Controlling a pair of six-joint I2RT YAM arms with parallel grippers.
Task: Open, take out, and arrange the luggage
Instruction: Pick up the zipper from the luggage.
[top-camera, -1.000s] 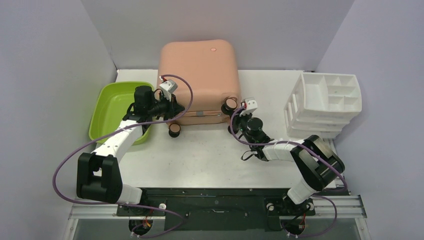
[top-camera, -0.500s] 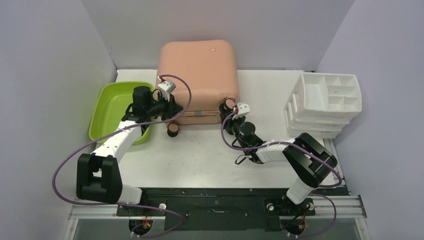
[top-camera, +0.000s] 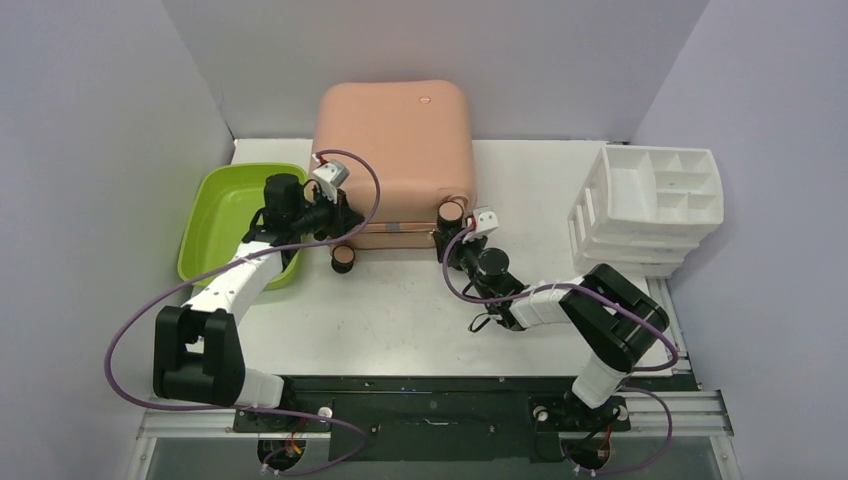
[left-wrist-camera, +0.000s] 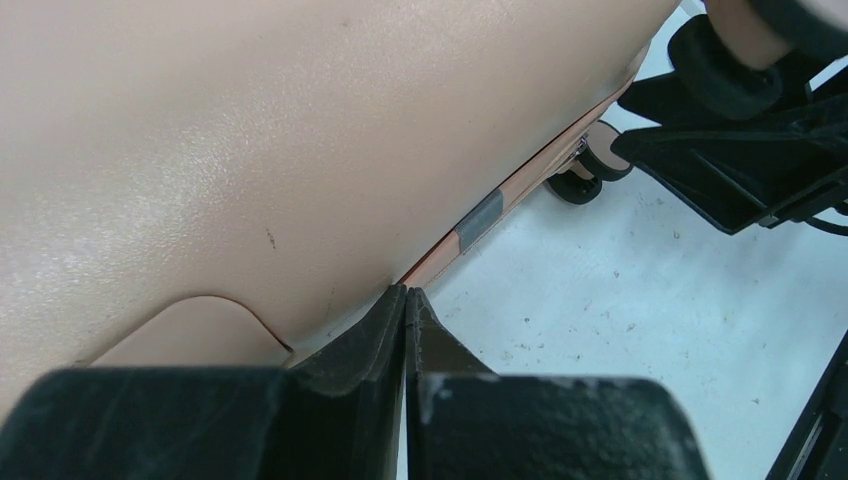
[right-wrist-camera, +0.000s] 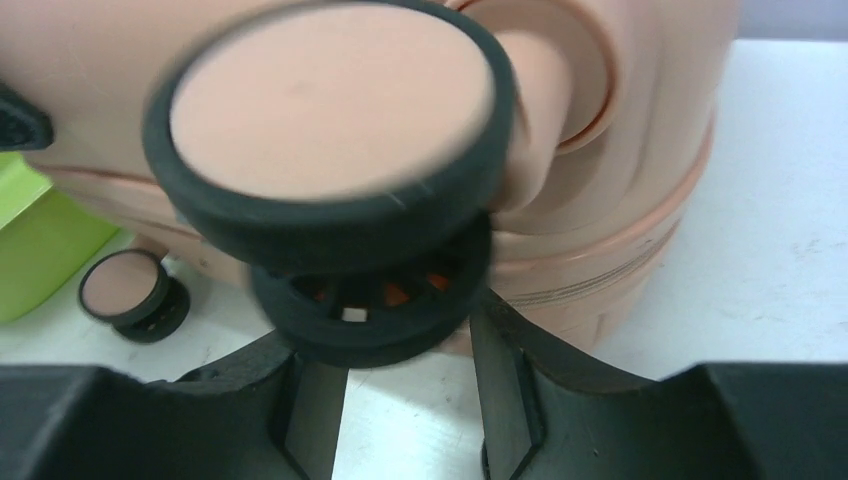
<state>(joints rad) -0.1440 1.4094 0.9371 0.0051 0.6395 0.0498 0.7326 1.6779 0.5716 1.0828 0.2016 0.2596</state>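
The salmon-pink luggage (top-camera: 395, 150) lies flat at the back of the table, its caster wheels facing the arms. My left gripper (top-camera: 345, 222) is shut, and its tips (left-wrist-camera: 405, 292) press against the shell (left-wrist-camera: 250, 130) just above the seam, with nothing seen between them. A grey tape patch (left-wrist-camera: 480, 218) sits on that seam. My right gripper (top-camera: 447, 240) is at the front right corner, jaws open (right-wrist-camera: 405, 340). The black-and-pink double caster (right-wrist-camera: 340, 140) sits right at its fingertips, the lower wheel (right-wrist-camera: 370, 300) wider than the gap.
A lime-green tub (top-camera: 225, 220) stands left of the luggage, under my left arm. A stack of white organizers (top-camera: 655, 200) stands at the right edge. The other front caster (top-camera: 343, 258) sits near my left gripper. Walls close in three sides.
My right gripper went from shut to open and moved left up to the right caster. The luggage shifted slightly left. The left gripper stayed shut at the seam.
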